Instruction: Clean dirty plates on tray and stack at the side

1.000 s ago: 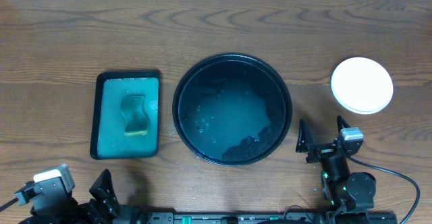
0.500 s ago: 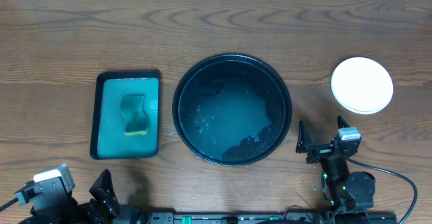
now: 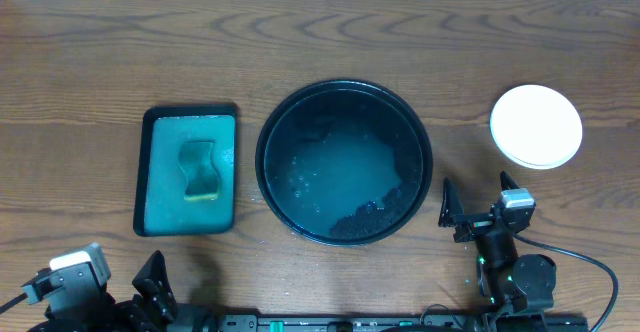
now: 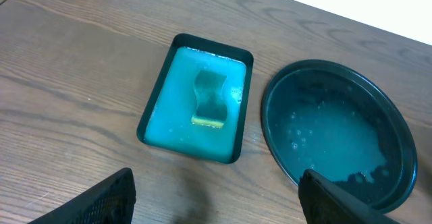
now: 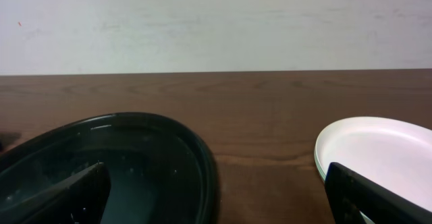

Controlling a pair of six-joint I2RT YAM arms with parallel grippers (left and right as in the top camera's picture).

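The round black tray (image 3: 262,157) sits mid-table and holds only cloudy, foamy water. The plates (image 3: 536,125) are stacked to its right, a white one on top, with lower rims showing at the stack's edge (image 5: 318,162). My right gripper (image 3: 478,197) hovers open near the front edge, between the tray and the stack, with nothing between its fingers (image 5: 378,198). My left gripper (image 3: 112,280) stands open at the front left corner, also with nothing in it. Its fingers (image 4: 101,200) frame bare wood in front of the tray (image 4: 270,116).
A dark green rectangular tray (image 3: 147,172) left of the black tray holds teal water and a yellow-green sponge (image 3: 200,169). The same sponge (image 4: 210,99) shows in the left wrist view. Bare wood runs along the back of the table and between the two trays.
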